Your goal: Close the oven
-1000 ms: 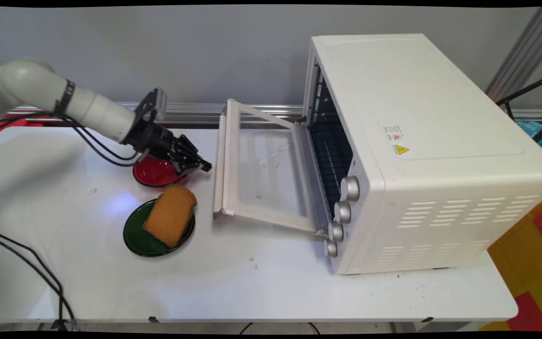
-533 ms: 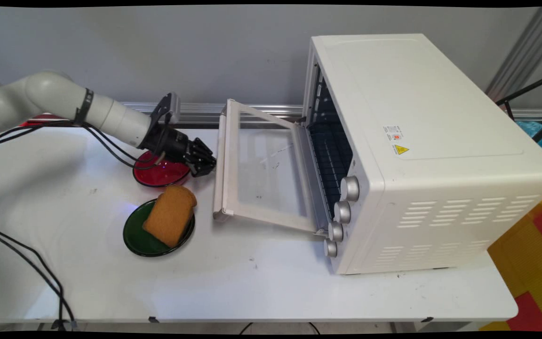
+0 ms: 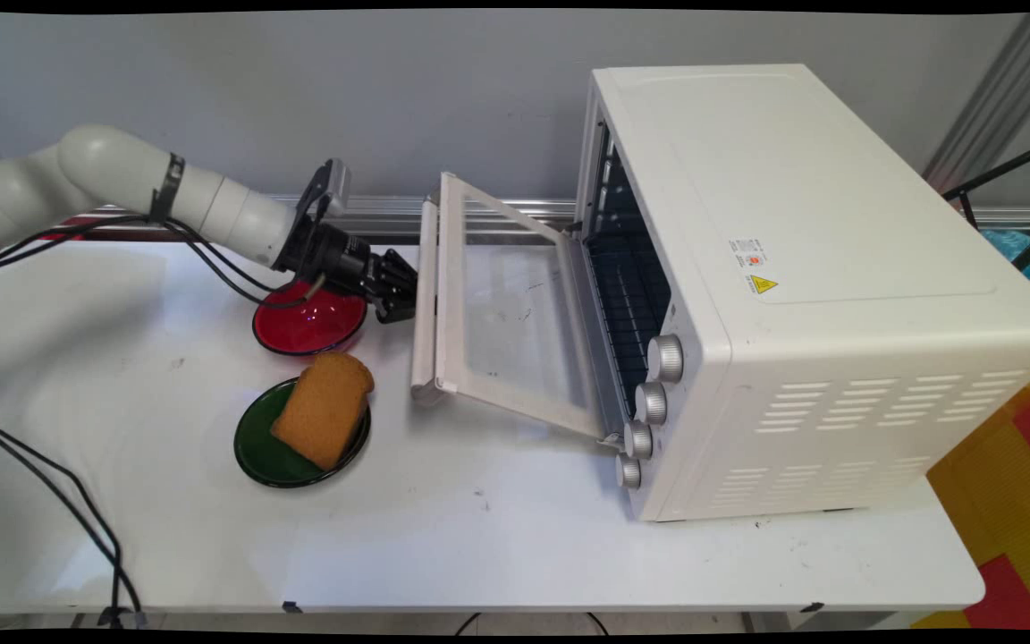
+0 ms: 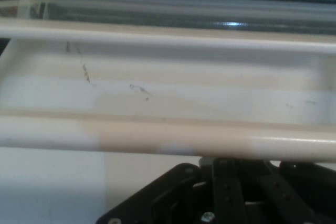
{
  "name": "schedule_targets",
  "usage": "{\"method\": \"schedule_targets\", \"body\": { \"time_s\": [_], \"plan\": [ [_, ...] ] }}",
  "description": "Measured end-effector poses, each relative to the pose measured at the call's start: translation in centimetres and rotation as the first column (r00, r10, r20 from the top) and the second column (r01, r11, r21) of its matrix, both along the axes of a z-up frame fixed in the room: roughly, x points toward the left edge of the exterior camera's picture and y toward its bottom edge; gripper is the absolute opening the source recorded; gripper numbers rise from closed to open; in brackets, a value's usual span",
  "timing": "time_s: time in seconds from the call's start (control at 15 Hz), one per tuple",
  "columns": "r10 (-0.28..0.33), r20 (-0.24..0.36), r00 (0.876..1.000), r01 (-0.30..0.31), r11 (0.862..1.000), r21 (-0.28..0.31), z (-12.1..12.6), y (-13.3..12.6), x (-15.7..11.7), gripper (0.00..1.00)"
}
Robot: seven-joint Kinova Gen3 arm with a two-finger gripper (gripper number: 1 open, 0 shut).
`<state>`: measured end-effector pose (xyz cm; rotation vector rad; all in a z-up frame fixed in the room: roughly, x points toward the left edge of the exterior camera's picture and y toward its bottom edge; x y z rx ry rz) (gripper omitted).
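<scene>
Main view: bright, even, diffuse light from above. Soft shadows on white table, falling toward 7 o'clock beneath arm and under oven door. Mild sheen on red bowl. Barrel bowing at frame edges. Hand view: close-range softness, door handle blurred; small glare spot at 1 o'clock; gripper linkage dark, underlit.

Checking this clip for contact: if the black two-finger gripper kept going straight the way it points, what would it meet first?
Probably the white bar handle of the toaster oven's open glass door; the gripper sits right against it.
</scene>
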<state>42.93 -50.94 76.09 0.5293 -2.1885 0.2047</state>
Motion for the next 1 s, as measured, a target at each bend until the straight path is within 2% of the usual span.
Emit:
{"method": "schedule_targets", "body": {
  "time_s": [0.53,1.0],
  "plan": [
    [-0.031,-0.061,0.998,0.028,0.999,-0.045,3.9,-1.8,-0.6,0.0],
    [-0.057,-0.114,0.992,0.047,0.995,-0.083,6.4,-3.7,-2.4,0.0]
  ]
}}
